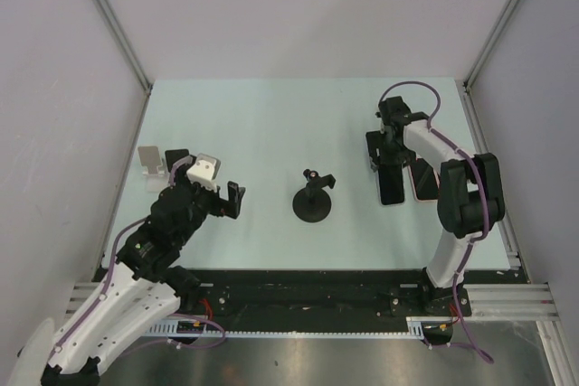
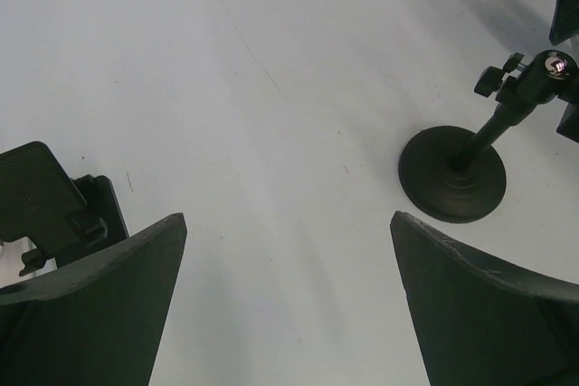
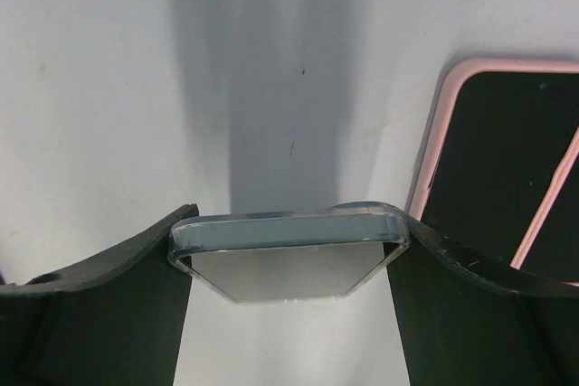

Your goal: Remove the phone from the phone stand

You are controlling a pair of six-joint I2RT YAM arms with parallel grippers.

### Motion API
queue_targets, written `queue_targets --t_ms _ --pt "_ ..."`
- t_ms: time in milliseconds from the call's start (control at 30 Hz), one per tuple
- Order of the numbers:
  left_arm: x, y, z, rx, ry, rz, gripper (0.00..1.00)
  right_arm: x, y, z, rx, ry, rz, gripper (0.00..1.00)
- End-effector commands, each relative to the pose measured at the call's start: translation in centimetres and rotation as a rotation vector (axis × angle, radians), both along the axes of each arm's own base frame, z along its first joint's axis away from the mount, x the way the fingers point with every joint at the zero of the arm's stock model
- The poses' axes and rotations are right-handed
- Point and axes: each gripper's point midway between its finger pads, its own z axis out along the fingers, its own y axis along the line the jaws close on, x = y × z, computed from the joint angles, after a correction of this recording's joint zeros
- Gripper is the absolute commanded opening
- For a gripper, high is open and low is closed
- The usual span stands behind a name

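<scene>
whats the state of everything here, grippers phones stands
right gripper: shut on clear-cased phone
clear-cased phone: gripped by its edges, off the stand
left gripper: open, empty
pink-cased phone: flat on pale table
black round-base stand: upright, empty
small pale stand: empty

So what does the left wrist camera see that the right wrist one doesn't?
Only the left wrist: a black round-based stand, empty, and a small black bracket at the edge, with the left gripper open on nothing. Only the right wrist: the right gripper shut on a clear-cased phone, and a pink-cased phone lying beside it. Both: the pale table beneath.
</scene>
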Motion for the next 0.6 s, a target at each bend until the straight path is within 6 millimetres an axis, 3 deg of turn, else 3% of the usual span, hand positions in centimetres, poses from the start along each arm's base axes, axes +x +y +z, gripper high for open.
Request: queue_targets --t_ms 0,200,500,567 --pt "0.2 -0.4 0.5 -0.022 -0.022 -0.034 1.00 2.9 -0.4 0.3 -0.042 -0.063 0.022 0.00" --pt "0.2 -0.5 0.5 -0.033 -0.018 -0.045 1.00 3.7 -0.8 -2.5 -0.086 -0.008 0.041 0.03" --pt "0.3 -0.3 0.6 -0.042 -0.024 -0.041 1.00 4.7 -0.3 -4.8 -0.071 0.004 0.047 0.39" --pt "0.3 -0.3 0.7 -0.042 -0.025 -0.041 1.00 4.8 -0.4 -4.9 -0.070 0.004 0.044 0.53"
